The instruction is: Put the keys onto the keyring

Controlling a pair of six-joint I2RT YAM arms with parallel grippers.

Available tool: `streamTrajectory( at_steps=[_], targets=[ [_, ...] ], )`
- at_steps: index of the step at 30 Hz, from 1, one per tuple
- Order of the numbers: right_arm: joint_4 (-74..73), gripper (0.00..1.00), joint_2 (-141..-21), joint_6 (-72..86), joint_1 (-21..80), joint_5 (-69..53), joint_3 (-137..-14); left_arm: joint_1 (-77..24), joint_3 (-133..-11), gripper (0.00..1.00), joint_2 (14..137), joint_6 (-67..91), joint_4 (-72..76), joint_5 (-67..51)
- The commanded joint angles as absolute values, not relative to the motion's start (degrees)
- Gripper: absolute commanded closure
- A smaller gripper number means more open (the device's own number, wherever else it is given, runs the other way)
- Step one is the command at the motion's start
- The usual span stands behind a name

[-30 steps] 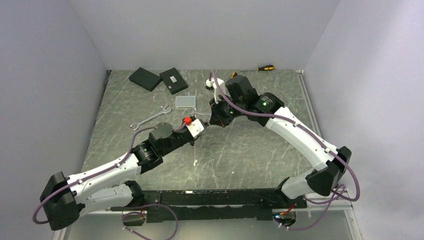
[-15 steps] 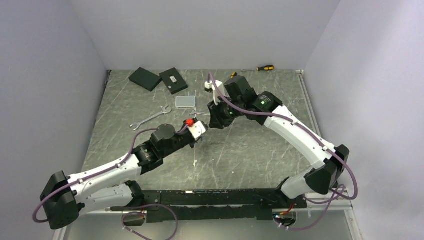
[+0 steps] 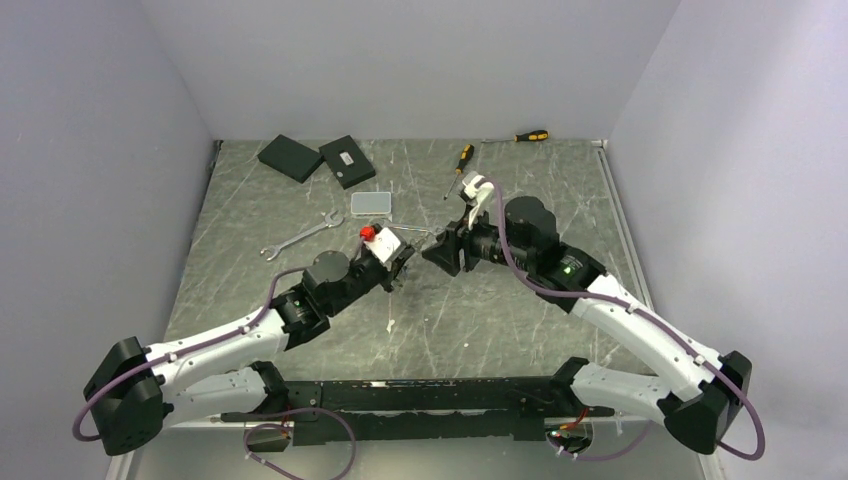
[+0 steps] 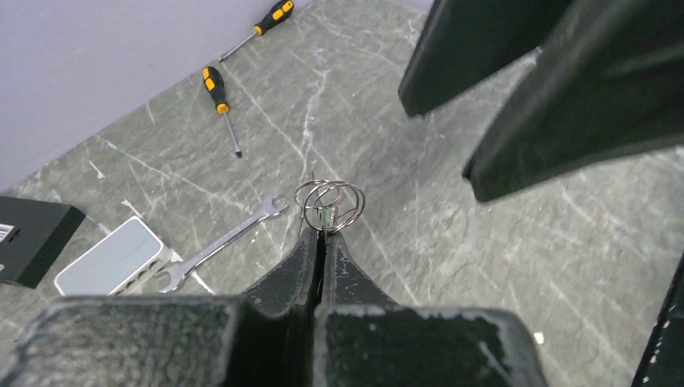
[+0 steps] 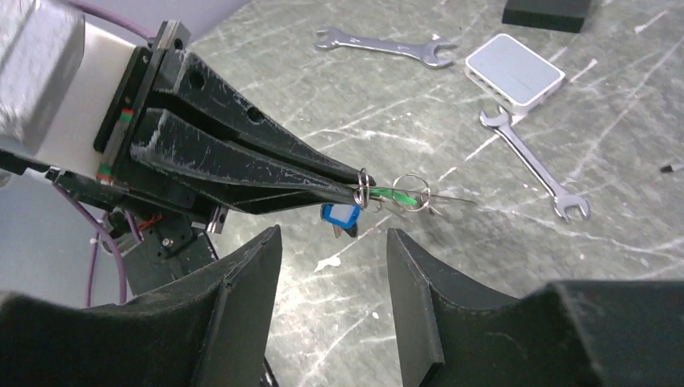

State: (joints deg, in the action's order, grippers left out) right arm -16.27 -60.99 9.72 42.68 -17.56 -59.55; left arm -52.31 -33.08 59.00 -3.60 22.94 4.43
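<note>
We observe a grey, white-veined surface [image 3: 500,300], yellow-and-black screwdrivers [image 4: 216,90], silver wrenches [image 5: 383,46], and keys [image 5: 340,214] tagged green and blue.

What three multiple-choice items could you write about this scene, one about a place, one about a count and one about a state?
1. Where is the keyring?
A. Lying beside a wrench.
B. Pinched in the left gripper.
C. On the white box.

2. How many screwdrivers are there?
A. One.
B. Two.
C. Four.

3. How is the right gripper?
A. Open.
B. Shut on a wrench.
C. Shut on a screwdriver.

Answers:
1 B: the left wrist view shows the wire loops clamped between its closed fingertips.
2 B: both lie near the back wall and have yellow-and-black handles.
3 A: its fingers stand apart and grip nothing.
</note>
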Motion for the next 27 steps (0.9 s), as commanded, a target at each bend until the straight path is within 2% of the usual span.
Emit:
streamTrajectory(
  at_steps=[1, 8, 18, 24, 27],
  targets=[
    [-0.32, 0.48, -59.17, 10.54, 42.71, -18.93, -54.82, -52.24, -36.02, 1.00, 58.18, 2.61, 28.13, 6.61],
    [8.03, 0.52, -60.07, 11.33, 42.74, -18.17, -52.87, -52.26, -35.15, 1.00, 54.94, 5.71, 28.84, 8.16],
    [9.19, 0.56, -63.17, 10.22, 42.88, -21.68, -53.24, -52.22, -33.77, 1.00, 54.40, 6.61, 32.03, 7.07],
    [8.59, 0.72, -64.01, 9.05, 42.98, -21.75, -53.91, -52.28, -34.03, 1.00, 54.86, 6.16, 32.56, 6.84],
    [7.32, 0.74, -65.01, 8.48, 42.91, -21.60, -54.55, -52.24, -33.67, 1.00, 54.76, 6.02, 33.20, 6.71]
  ],
)
